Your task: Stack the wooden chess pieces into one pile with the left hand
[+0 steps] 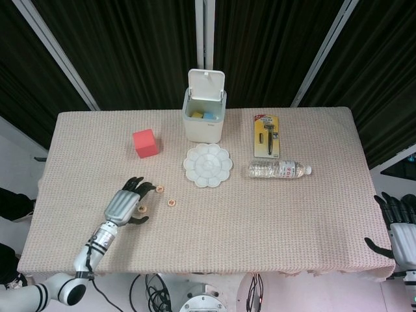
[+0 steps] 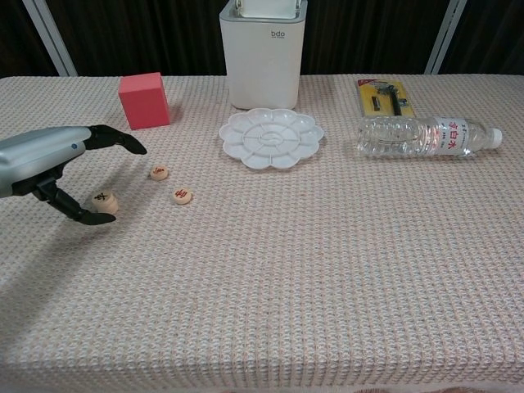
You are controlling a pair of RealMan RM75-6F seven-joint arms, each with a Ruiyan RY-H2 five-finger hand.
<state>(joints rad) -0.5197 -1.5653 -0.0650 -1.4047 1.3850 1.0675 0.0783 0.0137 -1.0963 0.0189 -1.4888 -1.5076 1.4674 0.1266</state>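
The left robot hand (image 2: pixel 61 164) hovers released over the nearest chess piece (image 2: pixel 105 201), thumb low at its 7 o'clock side and fingers spread above, probably so it can pinch the disc by its rim. The other two pieces (image 2: pixel 160 173) (image 2: pixel 182 196) lie flat on the worktop (image 2: pixel 327 262) toward 2 o'clock, apart and unstacked. The right robot hand (image 1: pixel 398 224) waits, fingers spread and grasping nothing, off the worktop's 4 o'clock corner, clear of a left-only job.

From my station, the table (image 1: pixel 292 214) wore a beige woven cloth, evenly lit. Behind it hung dark pleated curtains (image 1: pixel 136 52) crossed by pale metal bars (image 1: pixel 55 55) (three slanting or upright ones showed). Beneath the near edge I saw what were perhaps cables (image 1: pixel 153 289) on a light floor.
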